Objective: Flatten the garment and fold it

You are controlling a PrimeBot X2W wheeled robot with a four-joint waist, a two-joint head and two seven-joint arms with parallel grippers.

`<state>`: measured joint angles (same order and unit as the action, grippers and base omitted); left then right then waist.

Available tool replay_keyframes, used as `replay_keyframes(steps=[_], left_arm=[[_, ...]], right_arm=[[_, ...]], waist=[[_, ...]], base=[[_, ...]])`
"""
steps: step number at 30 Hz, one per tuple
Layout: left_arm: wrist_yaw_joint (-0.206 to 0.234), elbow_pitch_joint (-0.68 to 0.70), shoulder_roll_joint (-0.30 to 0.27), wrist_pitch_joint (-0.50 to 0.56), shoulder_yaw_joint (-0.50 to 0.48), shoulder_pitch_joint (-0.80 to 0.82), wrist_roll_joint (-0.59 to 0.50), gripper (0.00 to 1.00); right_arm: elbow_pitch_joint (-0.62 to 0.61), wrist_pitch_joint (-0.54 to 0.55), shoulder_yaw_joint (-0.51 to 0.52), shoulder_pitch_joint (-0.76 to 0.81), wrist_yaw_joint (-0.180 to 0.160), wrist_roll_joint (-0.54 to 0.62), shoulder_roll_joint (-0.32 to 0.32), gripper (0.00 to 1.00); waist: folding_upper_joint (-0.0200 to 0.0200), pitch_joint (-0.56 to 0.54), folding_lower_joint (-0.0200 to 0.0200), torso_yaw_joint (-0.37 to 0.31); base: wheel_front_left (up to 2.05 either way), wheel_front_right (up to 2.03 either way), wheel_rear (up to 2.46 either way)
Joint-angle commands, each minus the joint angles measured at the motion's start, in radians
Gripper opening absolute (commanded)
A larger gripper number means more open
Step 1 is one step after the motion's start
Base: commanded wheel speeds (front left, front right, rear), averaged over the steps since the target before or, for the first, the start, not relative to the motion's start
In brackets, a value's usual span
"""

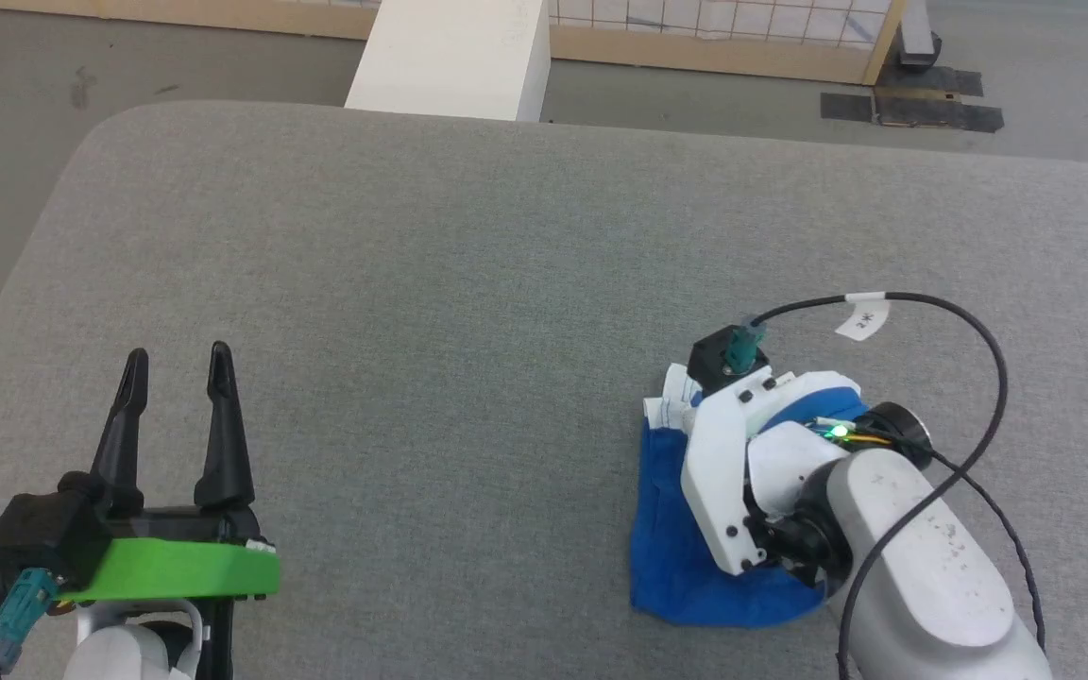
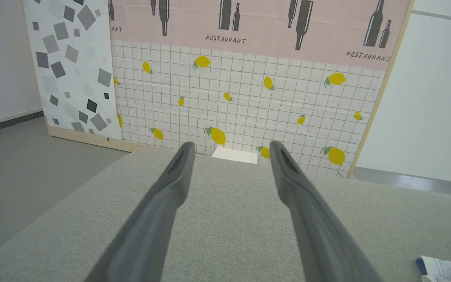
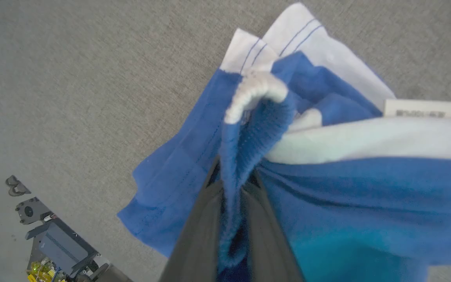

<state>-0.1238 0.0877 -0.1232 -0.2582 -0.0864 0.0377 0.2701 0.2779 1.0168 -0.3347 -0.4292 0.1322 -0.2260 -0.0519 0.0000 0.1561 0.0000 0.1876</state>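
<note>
The garment (image 1: 671, 529), royal blue with white striped panels, lies bunched in a small pile at the right front of the grey padded table (image 1: 468, 283). My right arm's white wrist (image 1: 742, 453) hangs directly over it and hides the fingers in the head view. In the right wrist view my right gripper (image 3: 235, 176) is shut on a ribbed blue edge of the garment (image 3: 327, 188), pulling it up into a ridge; a small white tag (image 3: 419, 108) shows at the right. My left gripper (image 1: 178, 354) stands open over bare table at the front left, holding nothing (image 2: 231, 145). A garment corner (image 2: 441, 268) shows in the left wrist view.
A white block (image 1: 454, 57) stands beyond the table's far edge. A black cable (image 1: 978, 340) loops above my right arm. The table's left edge (image 1: 25, 255) drops to grey floor. A lemon-patterned screen (image 2: 249, 98) stands behind the table.
</note>
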Motion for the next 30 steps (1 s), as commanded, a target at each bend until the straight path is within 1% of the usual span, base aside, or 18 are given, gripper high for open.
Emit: replay_keyframes(steps=[1,2,3,6,9,11,13,15,19,22,24,26,28,30], left_arm=[[-0.007,-0.003,-0.004,-0.004,-0.001,0.011,0.002,1.00],[-0.007,-0.005,-0.003,-0.004,-0.001,0.012,0.002,1.00],[-0.007,-0.005,-0.002,-0.004,0.000,0.013,0.002,1.00],[-0.007,-0.005,0.001,-0.004,0.000,0.013,0.000,1.00],[-0.007,-0.006,0.000,-0.004,0.000,0.008,-0.003,1.00],[-0.007,-0.006,-0.001,-0.004,-0.001,0.005,-0.005,1.00],[-0.007,-0.004,-0.001,-0.004,-0.001,0.004,-0.007,1.00],[-0.007,0.000,-0.001,-0.004,-0.004,0.000,-0.011,1.00],[-0.007,0.009,-0.003,-0.004,-0.007,-0.006,-0.020,1.00],[-0.007,0.014,-0.005,-0.004,-0.011,-0.009,-0.023,1.00],[-0.007,0.016,-0.006,-0.004,-0.012,-0.010,-0.025,1.00],[-0.007,0.017,-0.007,-0.004,-0.012,-0.009,-0.025,1.00],[-0.007,0.018,-0.007,-0.004,-0.011,-0.008,-0.025,1.00],[-0.007,0.019,-0.007,-0.004,-0.008,-0.007,-0.025,1.00]], right_arm=[[0.017,-0.020,-0.011,-0.024,-0.002,-0.003,0.001,0.00],[0.031,-0.032,-0.019,-0.031,-0.002,-0.003,0.001,0.54],[0.039,-0.042,-0.028,-0.039,-0.002,0.002,0.001,1.00],[0.040,-0.073,-0.059,-0.060,-0.002,-0.008,0.001,1.00],[0.008,-0.107,-0.094,-0.081,-0.002,-0.043,0.002,1.00],[-0.025,-0.133,-0.103,-0.088,-0.002,-0.081,0.002,1.00],[-0.059,-0.156,-0.090,-0.090,-0.002,-0.101,0.002,1.00],[-0.094,-0.181,-0.058,-0.087,-0.002,-0.092,0.002,1.00],[-0.161,-0.221,0.080,-0.044,-0.002,-0.009,0.002,1.00],[-0.197,-0.204,0.190,0.020,-0.002,0.077,0.002,1.00],[-0.209,-0.183,0.242,0.068,-0.002,0.133,0.002,1.00],[-0.211,-0.167,0.270,0.115,-0.002,0.165,0.002,1.00],[-0.203,-0.169,0.286,0.151,-0.002,0.155,0.002,1.00],[-0.183,-0.179,0.280,0.176,-0.002,0.155,0.002,1.00]], waist=[[0.0000,0.004,0.0000,0.005],[0.0000,0.004,0.0000,0.006],[0.0000,0.004,0.0000,0.006],[0.0000,0.001,0.0000,-0.002],[0.0000,-0.008,0.0000,-0.019],[0.0000,-0.015,0.0000,-0.033],[0.0000,-0.022,0.0000,-0.046],[0.0000,-0.029,0.0000,-0.061],[0.0000,-0.038,0.0000,-0.085],[0.0000,-0.037,0.0000,-0.099],[0.0000,-0.036,0.0000,-0.105],[0.0000,-0.033,0.0000,-0.108],[0.0000,-0.028,0.0000,-0.110],[0.0000,-0.022,0.0000,-0.111]], base=[[0.00,0.00,0.00],[0.00,0.00,0.00],[0.00,0.00,0.00],[0.00,0.00,0.00],[0.00,0.00,0.00],[0.00,0.00,0.00],[0.00,0.00,0.00],[0.00,0.00,0.00],[0.00,0.00,0.00],[0.00,0.00,0.00],[0.00,0.00,0.00],[0.00,0.00,0.00],[0.00,0.00,0.00],[0.00,0.00,0.00]])
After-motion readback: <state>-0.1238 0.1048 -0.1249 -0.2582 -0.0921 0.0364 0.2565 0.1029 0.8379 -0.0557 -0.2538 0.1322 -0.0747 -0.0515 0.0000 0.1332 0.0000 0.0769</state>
